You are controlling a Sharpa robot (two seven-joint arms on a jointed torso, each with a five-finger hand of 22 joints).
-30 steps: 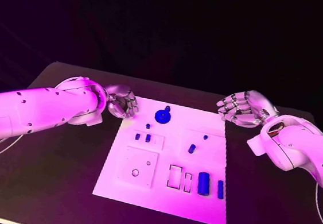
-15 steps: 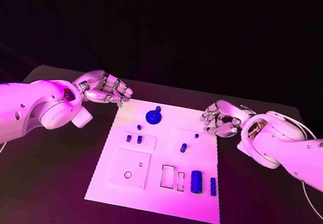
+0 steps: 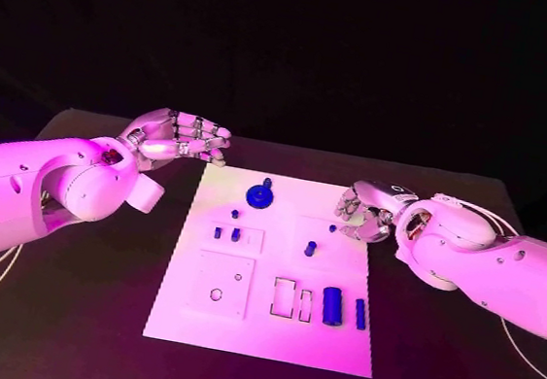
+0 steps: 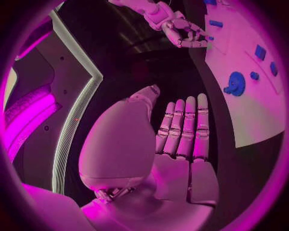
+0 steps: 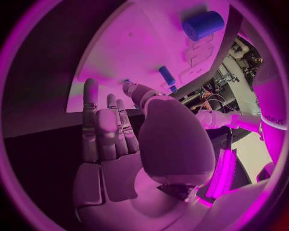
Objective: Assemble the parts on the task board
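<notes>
A robot test room is shown, like a lab. A black table (image 3: 85, 296) is set against dark curtains, which fill the upper half of the head view. A white task board (image 3: 265, 331) with small blue parts (image 3: 333, 305) is laid in the middle, between two white robot arms.

Black table (image 3: 90, 267), dark backdrop (image 3: 297, 46) behind it
</notes>
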